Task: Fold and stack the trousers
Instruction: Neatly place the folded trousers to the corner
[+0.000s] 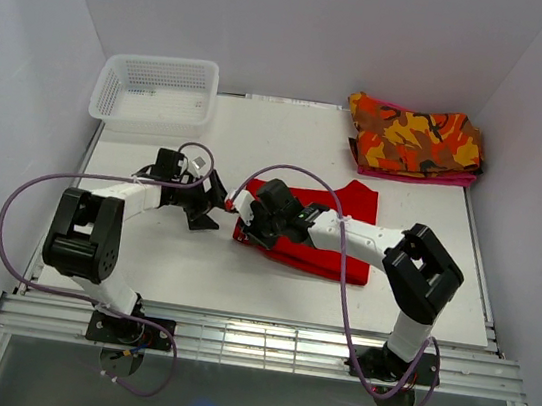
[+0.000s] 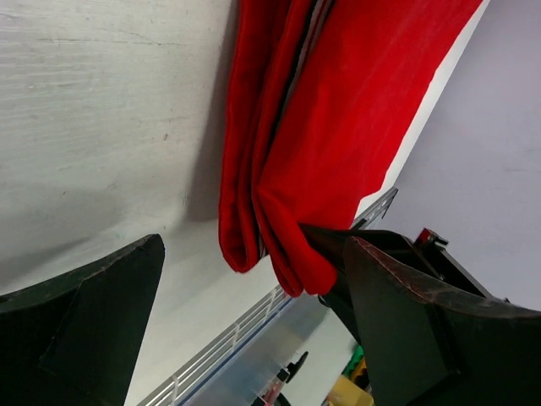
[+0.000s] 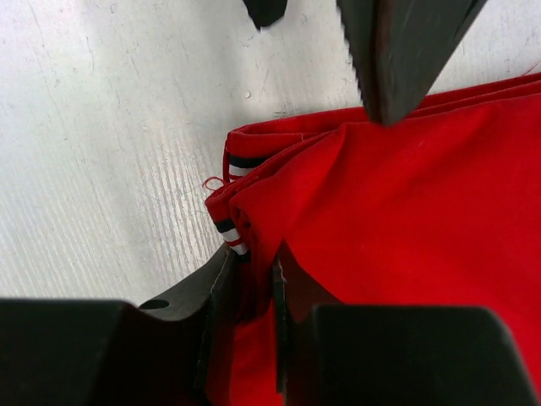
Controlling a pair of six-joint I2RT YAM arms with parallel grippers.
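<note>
- Nearest, my left hand [image 1: 216, 205] gapes wide, low over the counter [image 1: 162, 258] left of centre, its right finger [image 2: 423, 330] just beside the folded left end of the trousers [image 2: 338, 127].
- Right hand [image 1: 246, 222] is pinched narrow on that same left end, red cloth caught between its fingers [image 3: 211, 321].
- Trousers lie folded flat, mid-counter, right of centre.
- Camouflage garment [image 1: 416, 138] sits folded at the far right corner.

Trousers [image 1: 356, 207] partly under R arm [image 1: 367, 239]
</note>
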